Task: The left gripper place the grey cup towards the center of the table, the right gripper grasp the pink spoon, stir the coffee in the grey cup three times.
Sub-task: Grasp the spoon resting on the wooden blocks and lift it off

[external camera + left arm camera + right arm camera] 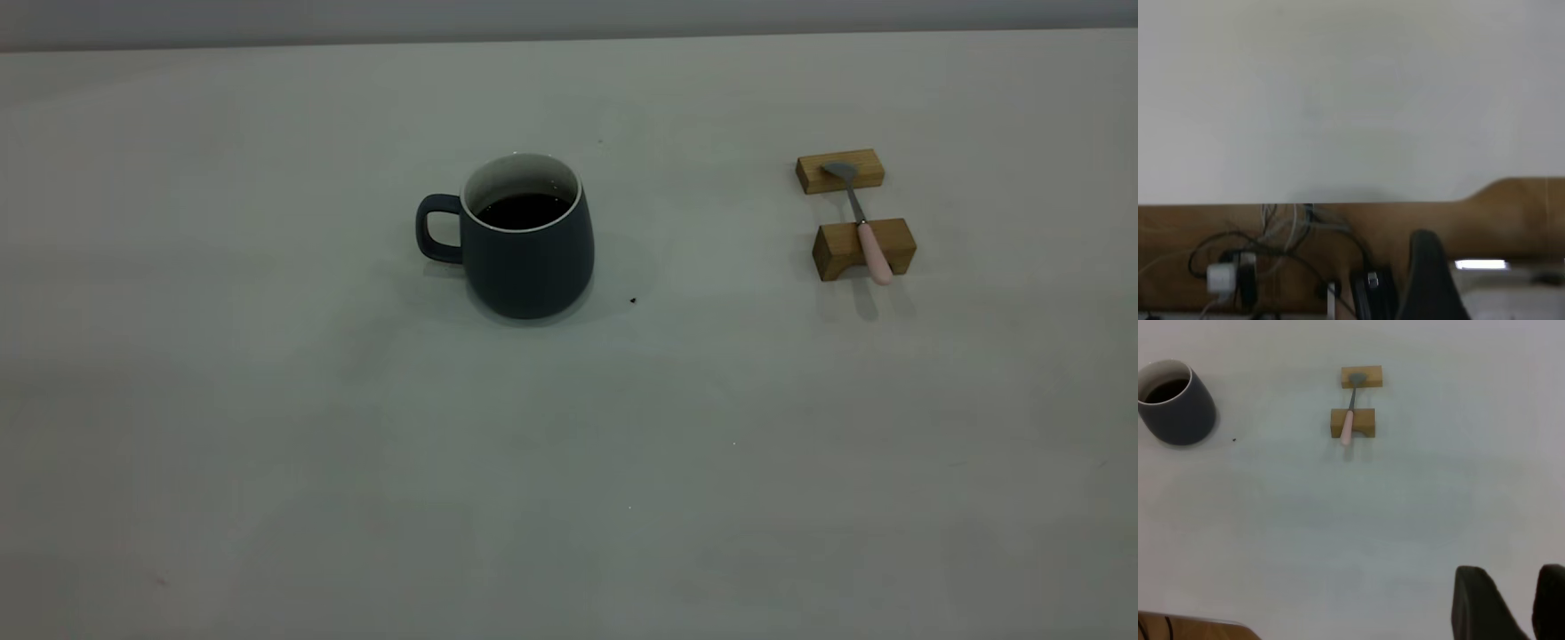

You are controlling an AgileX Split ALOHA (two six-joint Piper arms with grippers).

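The grey cup [529,258] stands upright near the middle of the table [569,462], handle toward the left, with dark coffee [524,211] inside. To its right, the pink spoon [862,227] lies across two wooden blocks, bowl on the far one. Neither gripper appears in the exterior view. In the right wrist view, my right gripper [1513,577] is open with nothing in it, hovering over bare table well short of the spoon [1349,420] and the cup [1178,410]. My left gripper [1426,280] shows only as a dark shape beyond the table's edge.
The far block [840,171] and the near block [836,253] hold the spoon off the surface. A small dark speck [633,300] lies right of the cup. Cables and a white plug [1221,277] hang past the table's edge in the left wrist view.
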